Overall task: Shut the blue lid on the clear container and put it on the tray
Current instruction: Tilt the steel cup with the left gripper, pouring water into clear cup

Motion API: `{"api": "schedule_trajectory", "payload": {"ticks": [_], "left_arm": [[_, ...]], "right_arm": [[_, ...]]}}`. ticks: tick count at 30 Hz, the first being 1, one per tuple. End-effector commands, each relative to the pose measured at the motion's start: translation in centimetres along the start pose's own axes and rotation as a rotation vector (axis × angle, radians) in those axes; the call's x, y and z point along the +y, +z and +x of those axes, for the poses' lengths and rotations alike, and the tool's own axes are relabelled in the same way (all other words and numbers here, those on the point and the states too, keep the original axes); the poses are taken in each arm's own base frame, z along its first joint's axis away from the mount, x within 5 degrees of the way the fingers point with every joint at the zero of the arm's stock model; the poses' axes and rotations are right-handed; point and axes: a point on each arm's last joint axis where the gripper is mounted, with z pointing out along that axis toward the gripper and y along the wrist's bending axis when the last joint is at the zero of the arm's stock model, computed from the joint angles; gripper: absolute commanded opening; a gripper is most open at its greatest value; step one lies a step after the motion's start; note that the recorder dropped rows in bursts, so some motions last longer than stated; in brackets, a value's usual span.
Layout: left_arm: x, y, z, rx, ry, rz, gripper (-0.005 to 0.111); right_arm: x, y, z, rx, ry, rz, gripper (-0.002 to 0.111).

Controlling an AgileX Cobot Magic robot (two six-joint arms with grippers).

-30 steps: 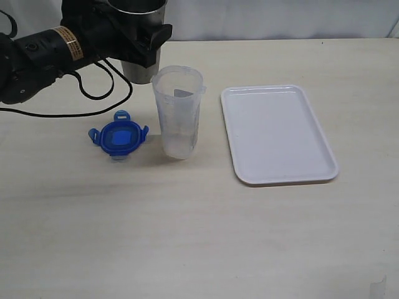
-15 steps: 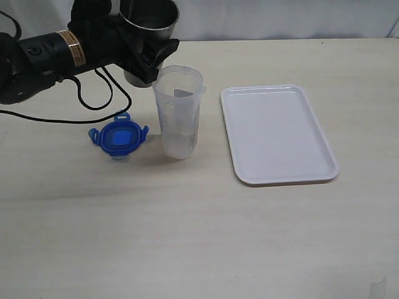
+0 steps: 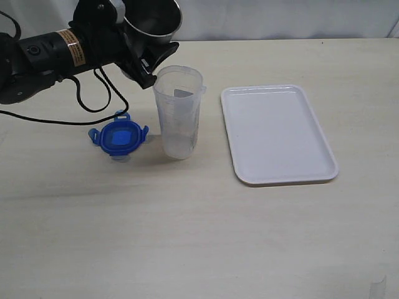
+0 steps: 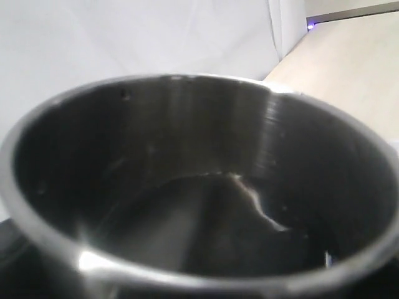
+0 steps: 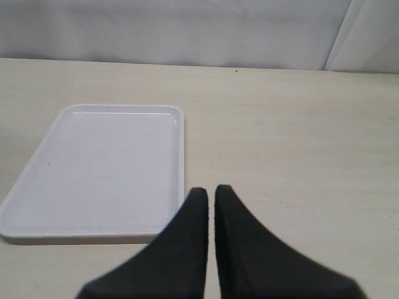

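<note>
My left claw (image 3: 144, 48) grasps the steel cup (image 3: 153, 18), tipped at the clear container's (image 3: 179, 115) mouth; my right claw (image 5: 210, 205) is clenched, empty. Container upright, long axis vertical; blue lid (image 3: 119, 137) flat on the table at its 9 o'clock, tray (image 3: 277, 134) at 3 o'clock. Lid lies about 7 o'clock from my left claw, which I judge the nearer arm.

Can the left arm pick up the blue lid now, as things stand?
Probably not yet: the left gripper is full, clamped on the steel cup beside the clear container. The blue lid itself lies uncovered on the table.
</note>
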Motion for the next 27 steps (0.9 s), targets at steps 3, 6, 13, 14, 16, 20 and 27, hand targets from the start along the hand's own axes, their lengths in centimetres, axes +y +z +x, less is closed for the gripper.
{"api": "schedule_trajectory", "payload": {"ticks": [3, 6, 13, 14, 16, 20, 27], "left_arm": [[0.51, -0.18, -1.85, -0.104, 0.086, -0.024, 0.0], [0.51, -0.18, -1.85, -0.103, 0.103, -0.025, 0.0], [0.51, -0.18, -1.84, -0.101, 0.171, -0.028, 0.0], [0.51, -0.18, -1.84, -0.101, 0.182, -0.029, 0.0], [0.51, -0.18, -1.84, -0.101, 0.192, -0.029, 0.0], [0.51, -0.18, -1.84, -0.1, 0.209, -0.03, 0.0], [0.49, -0.18, -1.82, -0.097, 0.295, -0.031, 0.0]], "right_arm": [[-0.02, -0.01, 0.0, -0.008, 0.005, 0.005, 0.004], [-0.02, -0.01, 0.0, -0.008, 0.005, 0.005, 0.004], [-0.02, -0.01, 0.0, -0.008, 0.005, 0.005, 0.004], [-0.02, -0.01, 0.0, -0.008, 0.005, 0.005, 0.004], [-0.02, -0.01, 0.0, -0.008, 0.005, 0.005, 0.004], [-0.02, -0.01, 0.0, -0.008, 0.005, 0.005, 0.004], [-0.02, -0.01, 0.0, -0.008, 0.005, 0.005, 0.004]]}}
